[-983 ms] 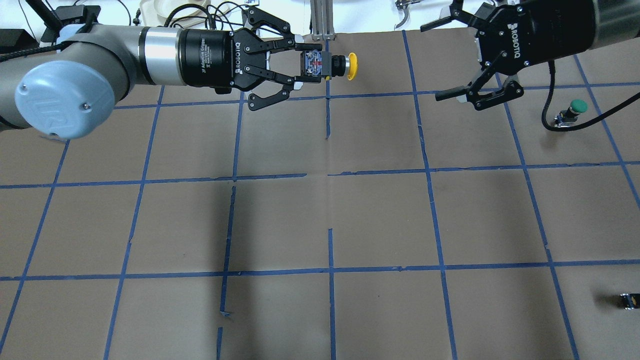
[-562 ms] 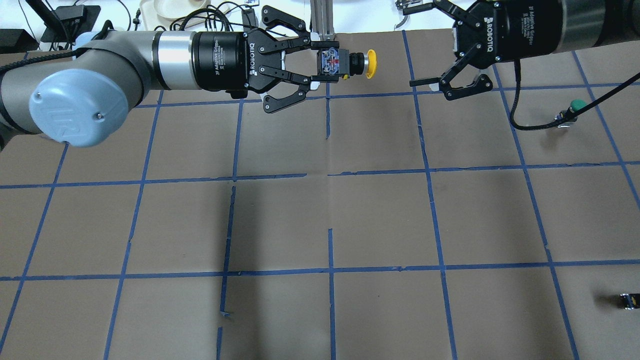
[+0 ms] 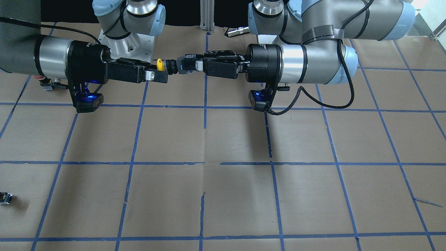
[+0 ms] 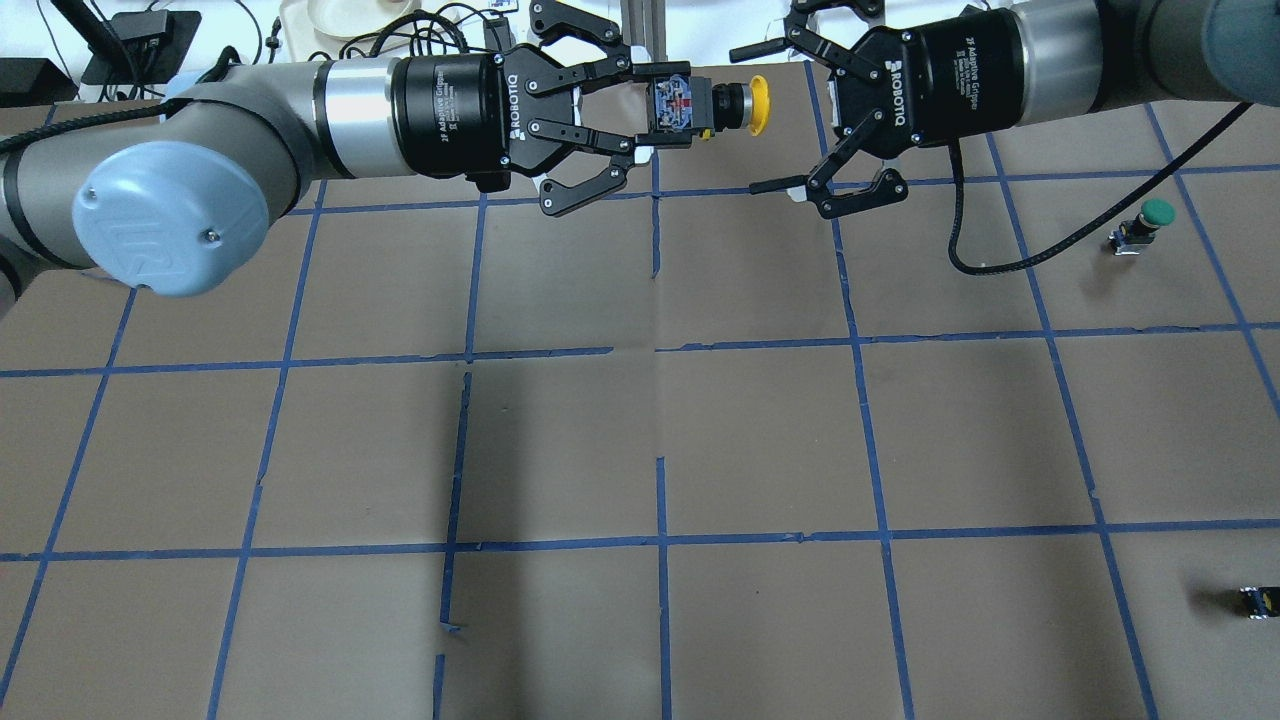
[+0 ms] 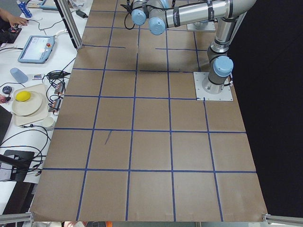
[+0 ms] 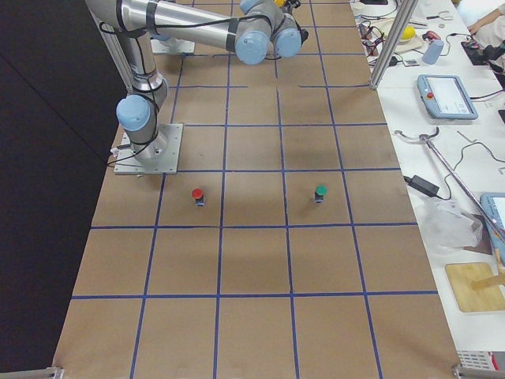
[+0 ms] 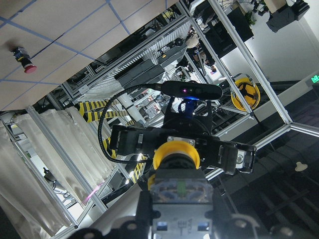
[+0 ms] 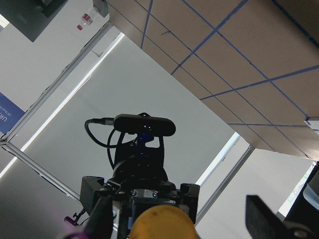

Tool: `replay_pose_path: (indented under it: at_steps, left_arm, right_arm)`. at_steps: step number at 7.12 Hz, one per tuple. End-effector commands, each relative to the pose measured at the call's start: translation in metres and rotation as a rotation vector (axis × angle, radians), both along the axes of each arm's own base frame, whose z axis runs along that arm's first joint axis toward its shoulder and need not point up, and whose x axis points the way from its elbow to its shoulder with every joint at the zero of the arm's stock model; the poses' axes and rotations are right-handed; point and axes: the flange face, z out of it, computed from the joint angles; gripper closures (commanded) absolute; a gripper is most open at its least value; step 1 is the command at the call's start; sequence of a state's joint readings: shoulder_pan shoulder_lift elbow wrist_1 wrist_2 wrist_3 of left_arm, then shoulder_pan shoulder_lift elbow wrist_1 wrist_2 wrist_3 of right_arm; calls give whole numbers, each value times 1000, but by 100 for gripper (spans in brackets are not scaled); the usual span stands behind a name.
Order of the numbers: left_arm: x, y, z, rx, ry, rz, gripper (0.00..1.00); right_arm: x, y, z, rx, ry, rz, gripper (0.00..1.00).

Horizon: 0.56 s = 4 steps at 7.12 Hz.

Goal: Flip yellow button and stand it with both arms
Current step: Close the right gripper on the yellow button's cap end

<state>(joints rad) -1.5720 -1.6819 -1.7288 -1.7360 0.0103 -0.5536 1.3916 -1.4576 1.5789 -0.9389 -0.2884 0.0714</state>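
The yellow button (image 4: 745,104) is held level in the air over the table's far edge, cap pointing toward the right arm. My left gripper (image 4: 662,108) is shut on its grey-black contact block. My right gripper (image 4: 768,118) is open and faces the button, its fingers standing on either side of the yellow cap without touching it. In the front-facing view the cap (image 3: 159,64) sits at the right gripper's fingertips, with the left gripper (image 3: 188,66) on the other side of it. The left wrist view shows the cap (image 7: 176,156); the right wrist view shows it (image 8: 162,222) between the open fingers.
A green-capped button (image 4: 1150,215) stands on the table at the right, and a red-capped one (image 6: 197,194) closer to the robot's base. Cables and gear sit beyond the table's far edge.
My left gripper has carried the button to the right and a little farther away. My right gripper has swung left and turned level, so its open fingers now flank the yellow cap.
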Motion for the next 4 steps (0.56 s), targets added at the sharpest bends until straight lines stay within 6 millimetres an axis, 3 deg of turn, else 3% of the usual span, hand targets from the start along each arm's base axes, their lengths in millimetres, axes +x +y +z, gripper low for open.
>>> replay_pose_path:
  at_steps: [1, 3, 4]
  left_arm:
    - [0, 0, 0, 0, 4, 1, 100]
    - [0, 0, 1, -3, 5, 2, 99]
    - [0, 0, 1, -3, 5, 2, 99]
  right_arm:
    - [-1, 3, 14, -3, 2, -11, 20]
    - [-3, 9, 23, -9, 8, -18, 26]
    - [-3, 8, 24, -18, 8, -17, 37]
